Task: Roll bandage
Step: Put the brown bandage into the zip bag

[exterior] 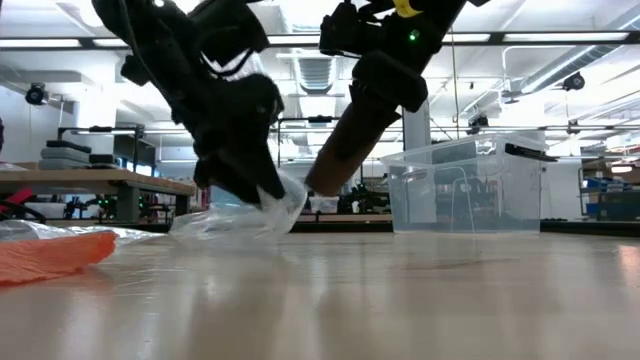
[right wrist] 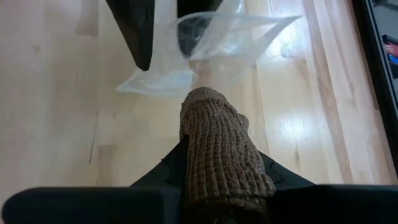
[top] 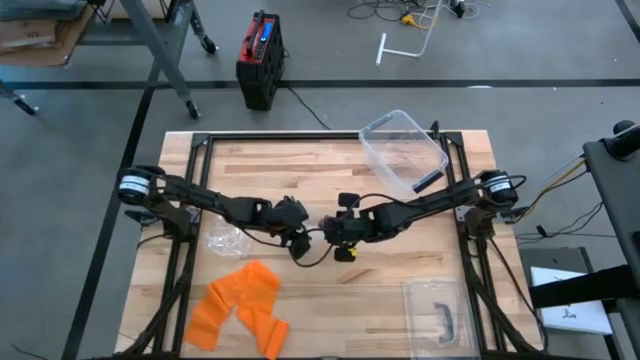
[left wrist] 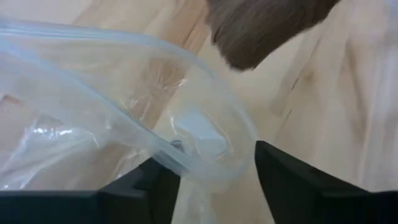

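Filling the lower centre of the right wrist view, a rolled brown bandage with a coarse, waffle-like knit sits clamped between the right gripper's two dark fingers, its rounded free end pointing forward toward a clear plastic bag at the top of that frame. Seen from table height, the roll is a tan cylinder slanting down from upper right toward the middle of the frame, its lower end touching or just beside the bag's crumpled film. The left gripper has its fingers parted partway, the bag's open rim lying in the gap between them at the lower centre of the left wrist view; whether either finger presses on the film cannot be told. The bandage tip shows as a blurred brown mass at that frame's top edge, just beyond the bag's mouth. From above, both grippers meet near the middle of the wooden table. An orange stretch of crumpled material lies at lower left, a clear plastic bin at upper right, and a flat clear lid at lower right.
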Robot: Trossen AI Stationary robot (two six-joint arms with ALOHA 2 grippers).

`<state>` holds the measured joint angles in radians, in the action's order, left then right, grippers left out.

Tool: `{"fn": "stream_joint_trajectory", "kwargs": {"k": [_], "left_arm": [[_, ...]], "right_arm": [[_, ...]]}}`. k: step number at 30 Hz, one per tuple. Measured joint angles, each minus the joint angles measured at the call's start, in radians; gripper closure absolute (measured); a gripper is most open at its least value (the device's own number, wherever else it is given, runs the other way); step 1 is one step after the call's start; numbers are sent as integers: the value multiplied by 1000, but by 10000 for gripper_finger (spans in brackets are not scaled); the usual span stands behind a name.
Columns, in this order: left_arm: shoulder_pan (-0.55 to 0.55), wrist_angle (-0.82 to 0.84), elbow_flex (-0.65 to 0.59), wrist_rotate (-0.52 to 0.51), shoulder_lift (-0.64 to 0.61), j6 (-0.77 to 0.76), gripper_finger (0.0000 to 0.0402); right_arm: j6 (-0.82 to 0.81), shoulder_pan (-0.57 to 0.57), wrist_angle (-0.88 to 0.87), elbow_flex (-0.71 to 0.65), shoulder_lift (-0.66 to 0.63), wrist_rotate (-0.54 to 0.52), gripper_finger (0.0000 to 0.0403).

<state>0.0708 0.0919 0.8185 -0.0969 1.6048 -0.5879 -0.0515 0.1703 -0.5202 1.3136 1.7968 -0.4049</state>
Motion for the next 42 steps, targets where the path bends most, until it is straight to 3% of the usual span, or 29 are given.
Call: {"fn": "stream_joint_trajectory", "kwargs": {"k": [7, 17, 23, 33, 42], "left_arm": [[0, 9, 0, -17, -69, -22, 170], [0, 16, -1, -24, -81, 37, 179], [0, 12, -1, -26, -81, 67, 190], [3, -12, -4, -21, -62, 203, 208], [45, -58, -7, -50, -59, 368, 199]], "right_arm": [[3, 0, 2, 0, -9, -8, 331], [53, -5, 83, -2, -54, -16, 331], [87, -29, 122, -6, 11, -16, 330], [129, -32, 253, -8, 27, 38, 332], [133, -30, 241, -6, 6, 45, 332]]}}
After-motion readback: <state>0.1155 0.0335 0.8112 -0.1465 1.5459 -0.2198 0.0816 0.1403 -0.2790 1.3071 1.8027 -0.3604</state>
